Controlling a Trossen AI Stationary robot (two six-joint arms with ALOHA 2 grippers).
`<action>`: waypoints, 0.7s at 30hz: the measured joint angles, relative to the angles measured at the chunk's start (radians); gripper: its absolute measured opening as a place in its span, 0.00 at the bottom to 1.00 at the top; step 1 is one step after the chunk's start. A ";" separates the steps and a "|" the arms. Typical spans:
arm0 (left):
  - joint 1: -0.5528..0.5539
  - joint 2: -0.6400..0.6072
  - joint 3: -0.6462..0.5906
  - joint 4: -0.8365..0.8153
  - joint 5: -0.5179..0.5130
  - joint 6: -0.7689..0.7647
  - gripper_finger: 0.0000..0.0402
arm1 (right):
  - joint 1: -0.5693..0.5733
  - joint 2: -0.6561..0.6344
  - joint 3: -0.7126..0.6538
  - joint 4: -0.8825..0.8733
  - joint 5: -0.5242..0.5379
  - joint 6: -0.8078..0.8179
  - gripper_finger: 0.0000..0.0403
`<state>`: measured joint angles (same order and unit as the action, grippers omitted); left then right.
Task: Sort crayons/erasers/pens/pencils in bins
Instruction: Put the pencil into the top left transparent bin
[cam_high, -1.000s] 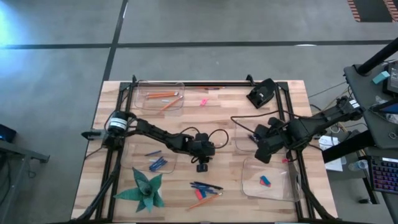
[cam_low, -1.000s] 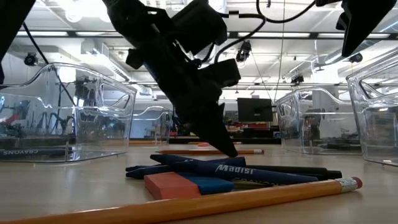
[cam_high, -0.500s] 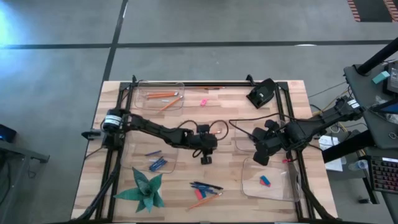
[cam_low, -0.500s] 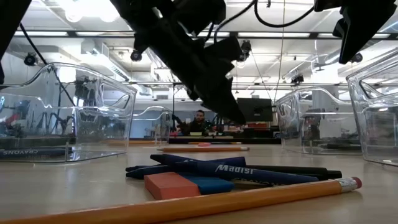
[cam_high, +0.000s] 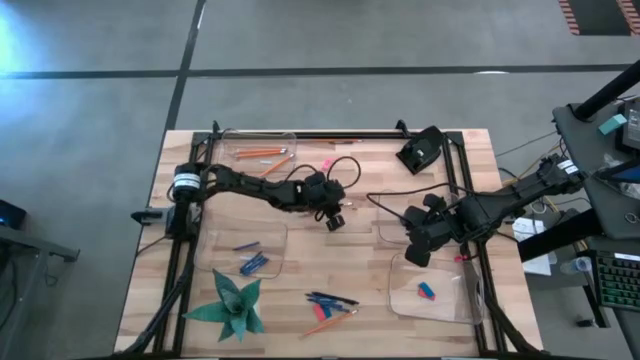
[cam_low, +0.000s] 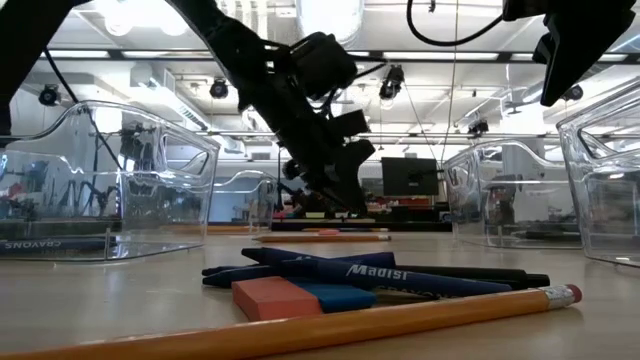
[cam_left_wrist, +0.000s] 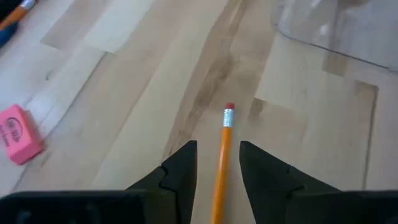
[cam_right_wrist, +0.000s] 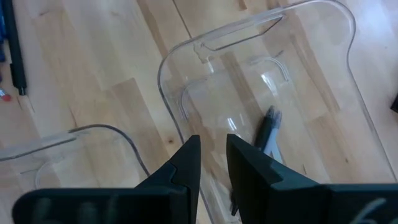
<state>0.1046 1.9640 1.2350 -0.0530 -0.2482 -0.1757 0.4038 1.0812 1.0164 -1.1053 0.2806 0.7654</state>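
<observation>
Pencils: one orange pencil (cam_left_wrist: 221, 163) lies on the table below the left gripper's fingers, eraser tip pointing away over bare wood; others lie in the far-left bin (cam_high: 258, 152), and one more lies at the near edge of the table (cam_high: 322, 325) beside the pile of pens.
Left gripper (cam_high: 335, 218): raised over the middle of the table, fingers partly open and empty, with the pencil on the table below them.
Right gripper (cam_high: 415, 250): hangs over the right side of the table, above the bin (cam_right_wrist: 249, 118) that holds a dark pen (cam_right_wrist: 268, 127); fingers narrowly apart, nothing seen between them.
Pens: a small dark cluster (cam_high: 330, 299) lies loose on the near middle of the table; in the low view they lie stacked in the foreground (cam_low: 390, 276).
Erasers: a pink one (cam_left_wrist: 18, 133) lies on the wood off to one side of the left gripper; a red and a blue one sit in the near-right bin (cam_high: 428, 291); an orange-red block (cam_low: 278, 297) rests against the pens in the low view.
Crayons: blue sticks lie in the near-left bin (cam_high: 253, 264).
Green paper star (cam_high: 235, 303): sits at the near-left corner of the table.
Table (cam_high: 300, 260): light wooden planks with a black frame along its edges.
</observation>
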 joint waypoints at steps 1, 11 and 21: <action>0.004 0.000 0.000 0.000 0.014 -0.001 0.27 | 0.000 0.000 0.000 0.001 0.000 0.000 0.17; 0.012 0.051 -0.005 -0.016 0.055 0.003 0.27 | 0.000 0.000 0.000 0.012 0.000 -0.008 0.17; 0.028 0.086 -0.002 -0.035 0.095 -0.002 0.24 | 0.000 0.000 0.000 0.026 0.000 -0.010 0.17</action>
<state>0.1322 2.0500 1.2335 -0.0883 -0.1533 -0.1779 0.4038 1.0811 1.0164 -1.0789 0.2810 0.7557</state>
